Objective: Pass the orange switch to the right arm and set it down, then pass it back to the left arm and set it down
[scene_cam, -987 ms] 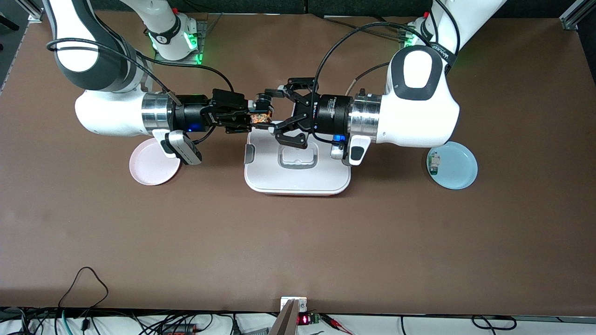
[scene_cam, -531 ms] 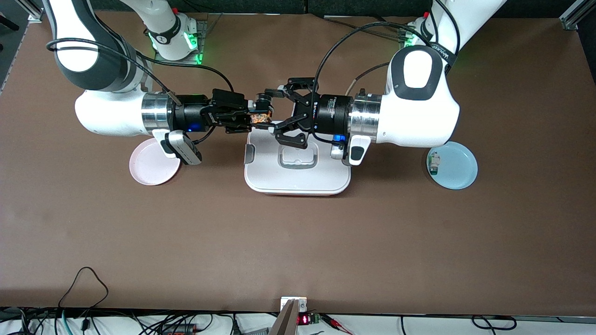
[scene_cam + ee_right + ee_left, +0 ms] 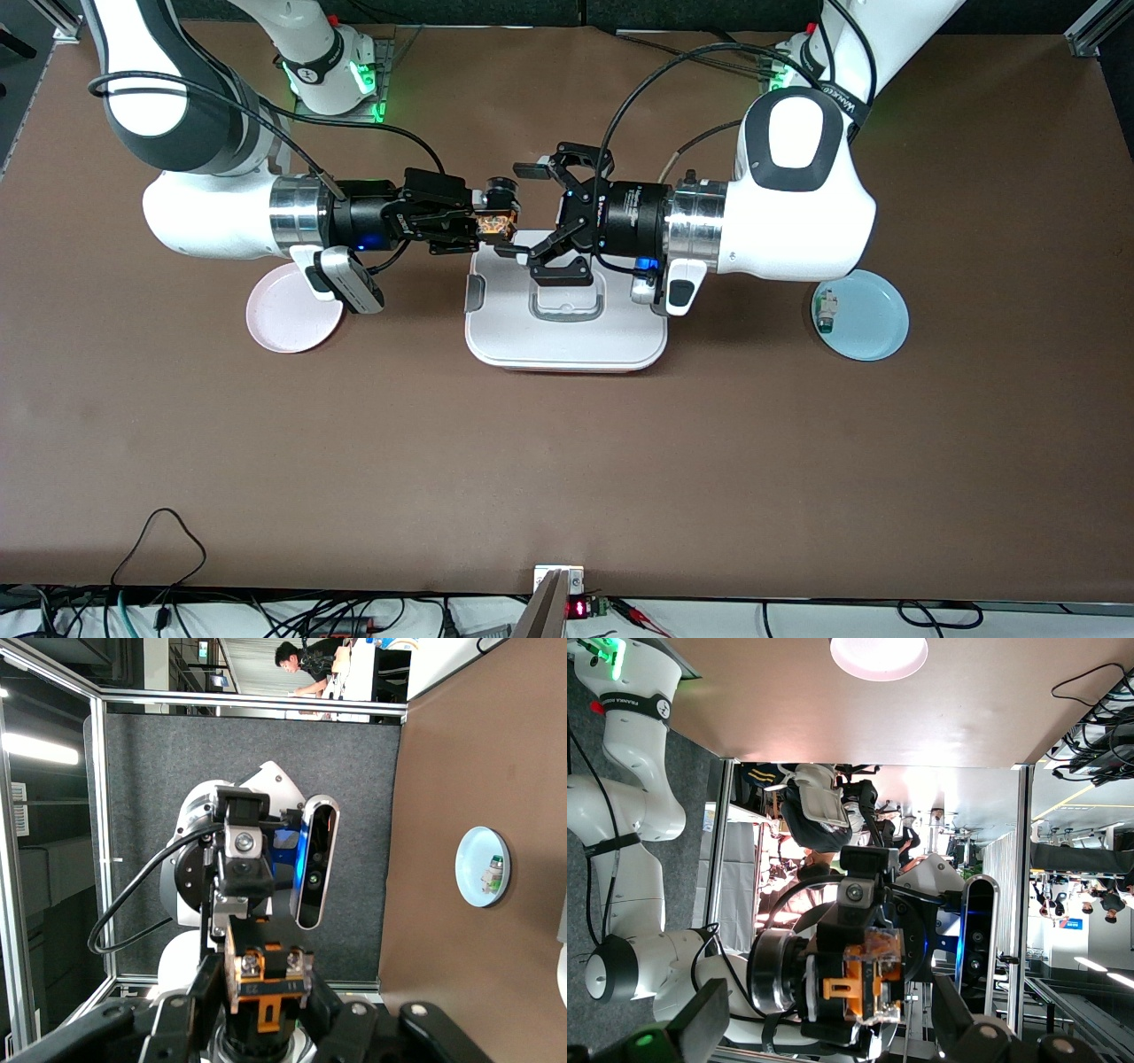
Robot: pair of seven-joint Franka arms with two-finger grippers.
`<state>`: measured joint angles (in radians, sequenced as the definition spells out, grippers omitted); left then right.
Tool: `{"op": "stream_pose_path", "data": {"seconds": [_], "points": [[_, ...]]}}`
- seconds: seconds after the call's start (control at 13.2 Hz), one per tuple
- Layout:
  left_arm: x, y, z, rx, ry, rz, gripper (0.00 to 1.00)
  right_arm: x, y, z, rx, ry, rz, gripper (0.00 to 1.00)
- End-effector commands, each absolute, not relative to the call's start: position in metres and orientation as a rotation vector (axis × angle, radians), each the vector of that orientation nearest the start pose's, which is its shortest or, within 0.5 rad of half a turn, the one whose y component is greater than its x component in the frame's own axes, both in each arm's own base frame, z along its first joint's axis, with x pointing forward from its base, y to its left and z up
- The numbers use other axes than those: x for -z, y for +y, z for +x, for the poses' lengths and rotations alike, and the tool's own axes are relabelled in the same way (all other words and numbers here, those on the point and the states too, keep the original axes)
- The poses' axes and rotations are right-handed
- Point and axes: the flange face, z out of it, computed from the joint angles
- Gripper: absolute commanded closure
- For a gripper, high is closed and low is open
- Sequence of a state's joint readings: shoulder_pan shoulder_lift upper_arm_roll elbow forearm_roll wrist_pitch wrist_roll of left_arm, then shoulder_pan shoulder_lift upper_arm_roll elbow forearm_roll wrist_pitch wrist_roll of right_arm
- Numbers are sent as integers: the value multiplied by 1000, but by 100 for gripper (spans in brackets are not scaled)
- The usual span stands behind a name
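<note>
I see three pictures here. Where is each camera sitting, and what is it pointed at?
Front view: high across the table, looking down at both arms meeting over the white box; right claw holds the orange switch, left claw stands open.
Left wrist view: on the left arm, facing the right claw gripping the switch; its own fingertips show.
Right wrist view: on the right arm, facing the left arm; its own claw grips the switch.
Shared: all show the switch.
</note>
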<state>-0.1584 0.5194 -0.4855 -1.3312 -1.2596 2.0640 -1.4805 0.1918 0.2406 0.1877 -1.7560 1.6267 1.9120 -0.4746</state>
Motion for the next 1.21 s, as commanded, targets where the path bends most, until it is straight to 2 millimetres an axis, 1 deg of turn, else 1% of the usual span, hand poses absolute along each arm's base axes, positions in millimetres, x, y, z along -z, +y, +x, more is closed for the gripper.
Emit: {"op": "stream_pose_path", "data": {"seconds": [0.0,0.15,0.23,0.3,0.38,0.46,0.53,0.61,0.68,0.76,0.83,0.91,0.99,1.06,1.14], "points": [[-539,-408,609,1288,1306,1435,0,-507,283,579,34,-67,-1610,65],[-540,-408,609,1291,1308,1432,0,-510,268,583,45,-68,-1613,65],[-540,-406,609,1289,1306,1439,0,-508,259,585,46,-65,-1622,66],[-539,-400,610,1301,1291,1469,0,-507,251,587,55,-77,-1646,67],[-539,-391,609,1282,1269,1556,0,-504,238,592,66,-85,-1679,67],[-555,-382,607,1185,1205,1678,0,-502,229,593,61,-99,-1696,67],[-563,-375,606,1103,1160,1770,0,-500,212,595,55,-117,-1717,67],[-568,-370,602,1049,1101,1852,0,-496,201,596,45,-140,-1754,67],[-573,-367,598,975,1021,1939,0,-492,186,597,39,-163,-1804,67],[-576,-368,590,886,930,2042,0,-487,175,598,34,-188,-1848,67],[-579,-367,583,797,854,2145,0,-480,167,598,41,-230,-1894,67],[-575,-368,576,739,772,2260,0,-473,163,598,42,-284,-1944,68],[-571,-368,569,685,666,2384,0,-466,155,597,36,-332,-2007,68],[-571,-368,558,613,541,2512,0,-458,142,597,21,-382,-2090,68],[-572,-366,551,567,451,2597,0,-446,125,597,-1,-461,-2194,69]]}}
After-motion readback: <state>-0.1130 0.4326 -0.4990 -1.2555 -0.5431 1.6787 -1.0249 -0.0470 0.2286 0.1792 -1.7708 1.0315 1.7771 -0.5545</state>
